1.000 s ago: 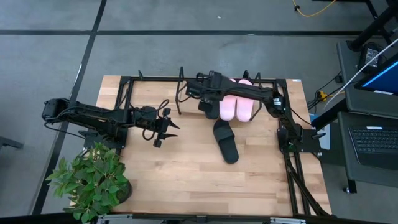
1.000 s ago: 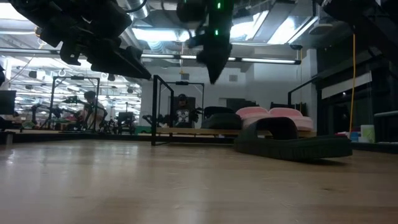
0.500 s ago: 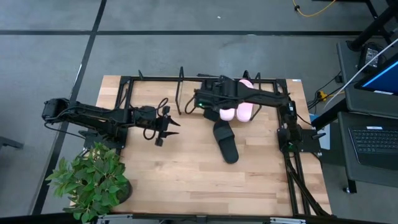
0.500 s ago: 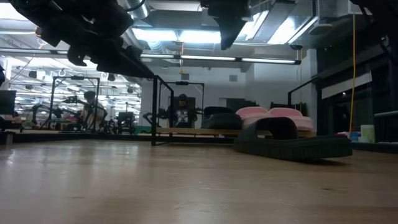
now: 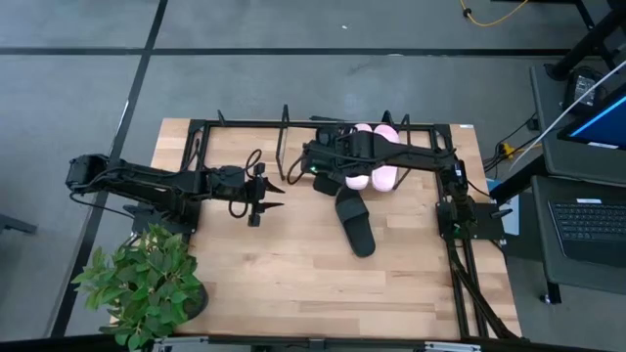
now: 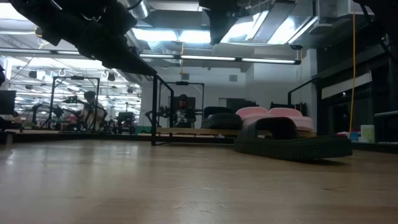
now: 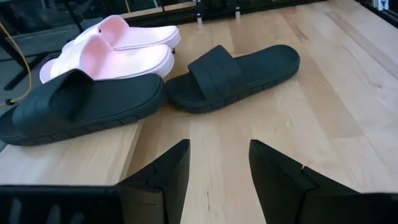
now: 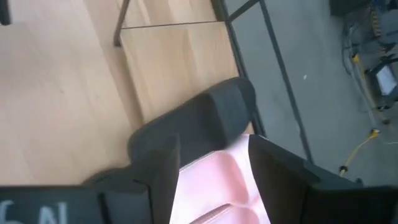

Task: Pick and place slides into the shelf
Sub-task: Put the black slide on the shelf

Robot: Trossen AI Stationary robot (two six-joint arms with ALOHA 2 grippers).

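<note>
Two pale pink slides (image 7: 118, 46) and one black slide (image 7: 81, 106) lie side by side on the tilted board of the shelf (image 7: 62, 158), soles down. The other black slide (image 5: 354, 223) lies flat on the tabletop in front of the shelf. My right gripper (image 8: 211, 168) hangs open above the shelf, over the black slide (image 8: 199, 121) and the nearest pink one (image 8: 221, 180), touching neither. My left gripper (image 7: 217, 165) stands open at the table's left, pointing toward the slides with nothing between its fingers.
The shelf's thin black wire frame (image 5: 286, 147) stands along the table's far side. A potted plant (image 5: 147, 284) stands at the near left corner. Bare tabletop (image 5: 293, 274) lies in front of the slides.
My right gripper has risen from low over the shelf and now shows only at the top of the low view; its fingers stay open. My left gripper has rolled a little in place. The slides have not moved.
</note>
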